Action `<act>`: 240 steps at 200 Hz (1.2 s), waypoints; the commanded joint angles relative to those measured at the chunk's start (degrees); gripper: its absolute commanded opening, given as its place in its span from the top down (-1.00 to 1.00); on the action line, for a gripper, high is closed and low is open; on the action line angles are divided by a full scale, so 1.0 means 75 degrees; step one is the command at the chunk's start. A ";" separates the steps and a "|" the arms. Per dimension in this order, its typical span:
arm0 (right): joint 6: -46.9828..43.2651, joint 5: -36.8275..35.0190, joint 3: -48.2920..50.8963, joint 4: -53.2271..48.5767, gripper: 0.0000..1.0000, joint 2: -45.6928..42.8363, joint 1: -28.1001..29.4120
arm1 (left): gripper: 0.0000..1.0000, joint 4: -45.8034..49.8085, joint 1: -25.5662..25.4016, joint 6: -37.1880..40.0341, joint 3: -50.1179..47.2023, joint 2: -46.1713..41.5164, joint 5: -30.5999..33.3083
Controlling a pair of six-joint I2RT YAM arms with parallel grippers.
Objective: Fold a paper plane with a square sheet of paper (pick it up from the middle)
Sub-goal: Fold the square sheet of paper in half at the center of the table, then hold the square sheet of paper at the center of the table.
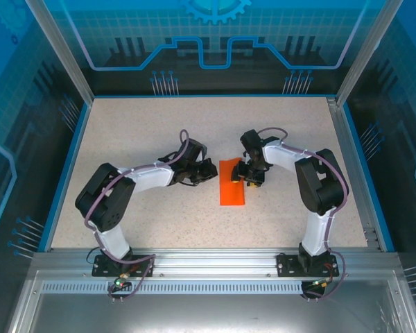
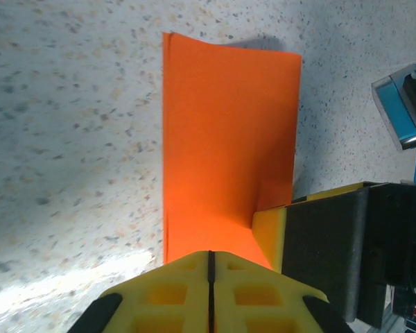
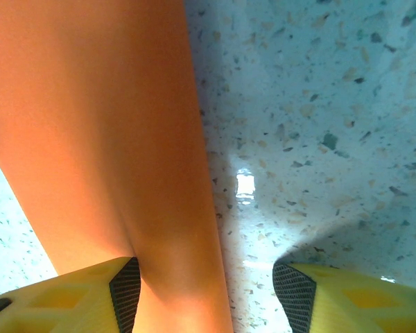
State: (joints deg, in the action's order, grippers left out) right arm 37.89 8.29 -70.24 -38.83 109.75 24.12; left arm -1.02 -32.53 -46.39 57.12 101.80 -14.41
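Observation:
The bright orange sheet of paper (image 1: 232, 186) lies mid-table as a narrow upright rectangle, apparently folded over. In the left wrist view the paper (image 2: 229, 132) lies flat, with its right strip bent upward. My left gripper (image 1: 209, 171) is at the paper's left edge. Its yellow fingertips (image 2: 187, 277) are pressed together and no orange shows in the seam. My right gripper (image 1: 249, 177) stands open over the paper's far right part. The raised paper (image 3: 104, 139) runs between its fingers, close to the left pad (image 3: 126, 291). One right finger (image 2: 269, 232) touches the bent strip.
The speckled tabletop (image 1: 159, 132) extends on all sides of the paper. Blue walls and an aluminium frame (image 1: 208, 260) enclose it. Both arms arch inward from their bases at the near edge, and the right arm's dark body (image 2: 347, 257) stands close beside the left gripper.

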 commanded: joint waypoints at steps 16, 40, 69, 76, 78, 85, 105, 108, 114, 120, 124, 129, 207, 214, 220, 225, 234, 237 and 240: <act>-0.0107 -0.0899 0.0306 -0.0177 -0.21 0.0701 -0.0001 | 0.96 0.0469 -0.0252 0.0162 0.0641 0.0569 -0.0049; -0.0118 -0.0884 0.0283 -0.0190 -0.21 0.0741 0.0001 | 1.00 0.0656 -0.0355 0.0172 0.0861 0.0820 -0.0002; -0.0118 -0.0907 0.0276 -0.0203 -0.21 0.0741 0.0007 | 1.00 0.0929 -0.0395 0.0255 0.0998 0.0974 0.0251; -0.0107 -0.0893 0.0281 -0.0202 -0.22 0.0744 0.0006 | 1.00 0.0971 -0.0400 0.0258 0.1039 0.1030 0.0226; -0.0107 -0.0894 0.0283 -0.0202 -0.22 0.0742 0.0006 | 1.00 0.0983 -0.0400 0.0265 0.1057 0.1043 0.0224; -0.0107 -0.0897 0.0283 -0.0196 -0.22 0.0741 0.0003 | 1.00 0.1005 -0.0414 0.0289 0.1098 0.1091 0.0199; -0.0109 -0.0895 0.0293 -0.0190 -0.21 0.0764 0.0007 | 1.00 0.1013 -0.0473 0.0349 0.1181 0.1186 0.0131; -0.0107 -0.0895 0.0297 -0.0181 -0.22 0.0764 0.0004 | 1.00 0.0989 -0.0478 0.0350 0.1178 0.1192 0.0113; -0.0107 -0.0895 0.0306 -0.0184 -0.22 0.0775 0.0007 | 1.00 0.0946 -0.0487 0.0350 0.1163 0.1214 0.0075; -0.0107 -0.0885 0.0306 -0.0178 -0.22 0.0776 0.0012 | 1.00 0.0886 -0.0487 0.0336 0.1156 0.1227 0.0040; -0.0112 -0.0883 0.0312 -0.0166 -0.21 0.0786 0.0014 | 1.00 0.0839 -0.0479 0.0329 0.1157 0.1237 0.0000; -0.0107 -0.0879 0.0322 -0.0156 -0.22 0.0788 0.0013 | 1.00 0.0786 -0.0481 0.0326 0.1156 0.1260 -0.0050; -0.0068 -0.0860 0.0375 -0.0139 -0.21 0.0788 0.0031 | 1.00 0.0768 -0.0499 0.0204 0.1156 0.1599 -0.0034; -0.0060 -0.0858 0.0388 -0.0137 -0.21 0.0776 0.0030 | 1.00 0.0884 -0.0500 0.0217 0.1200 0.1631 0.0019; -0.0060 -0.0854 0.0377 -0.0132 -0.22 0.0776 0.0036 | 1.00 0.0944 -0.0506 0.0212 0.1195 0.1643 0.0049; -0.0060 -0.0848 0.0377 -0.0128 -0.22 0.0760 0.0030 | 1.00 0.0966 -0.0500 0.0185 0.1152 0.1643 0.0096; -0.0070 -0.0834 0.0365 -0.0123 -0.22 0.0731 0.0030 | 1.00 0.0923 -0.0504 0.0169 0.1038 0.1582 0.0172; -0.0061 -0.0810 0.0352 -0.0126 -0.22 0.0711 0.0024 | 1.00 0.0908 -0.0512 0.0163 0.1005 0.1560 0.0202; -0.0061 -0.0802 0.0344 -0.0122 -0.22 0.0692 0.0029 | 1.00 0.0899 -0.0512 0.0180 0.0979 0.1546 0.0220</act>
State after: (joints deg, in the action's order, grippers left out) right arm 37.89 8.14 -70.61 -39.24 110.17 24.16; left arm 4.03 -35.86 -45.06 64.88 112.84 -14.15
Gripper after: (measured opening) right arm 0.609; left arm 0.053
